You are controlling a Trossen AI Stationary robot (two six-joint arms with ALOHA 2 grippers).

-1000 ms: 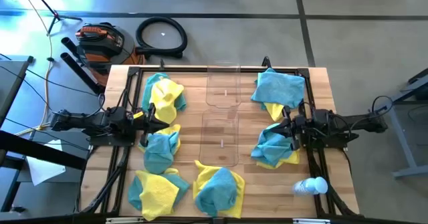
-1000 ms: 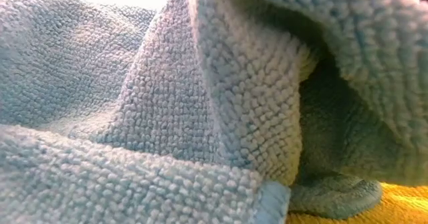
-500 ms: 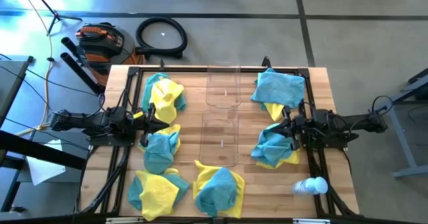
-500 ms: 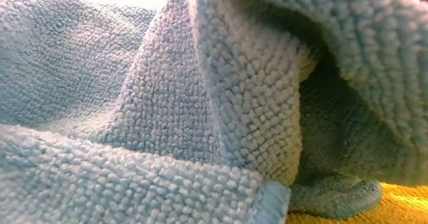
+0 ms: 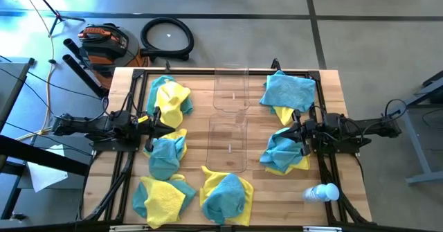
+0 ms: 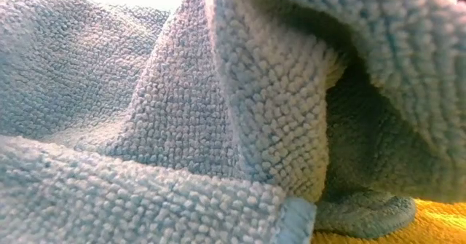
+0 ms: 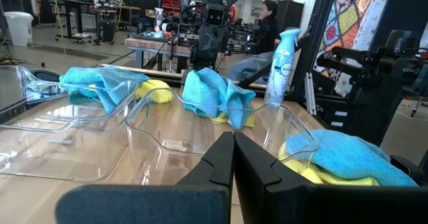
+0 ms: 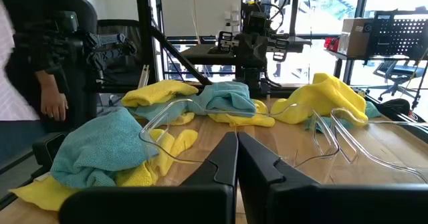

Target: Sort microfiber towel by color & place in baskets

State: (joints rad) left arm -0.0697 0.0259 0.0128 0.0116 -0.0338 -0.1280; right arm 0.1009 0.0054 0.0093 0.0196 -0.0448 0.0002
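Teal and yellow towels lie in several mixed heaps on the wooden table: far left (image 5: 169,97), middle left (image 5: 167,152), near left (image 5: 160,197), near centre (image 5: 226,194), far right (image 5: 287,93) and middle right (image 5: 285,154). Two clear baskets stand in the middle, one far (image 5: 230,90) and one near (image 5: 228,143). My left gripper (image 5: 155,125) (image 7: 233,144) is shut, between the far-left and middle-left heaps. My right gripper (image 5: 296,131) (image 8: 237,140) is shut, between the two right heaps. A teal towel (image 6: 182,113) fills the low view.
A white spray bottle (image 5: 322,192) stands at the table's near right corner. Black frame rails (image 5: 208,71) run round the table edges. A person's hand (image 8: 50,103) shows beyond the table in the right wrist view. Bare wood lies between the baskets and the heaps.
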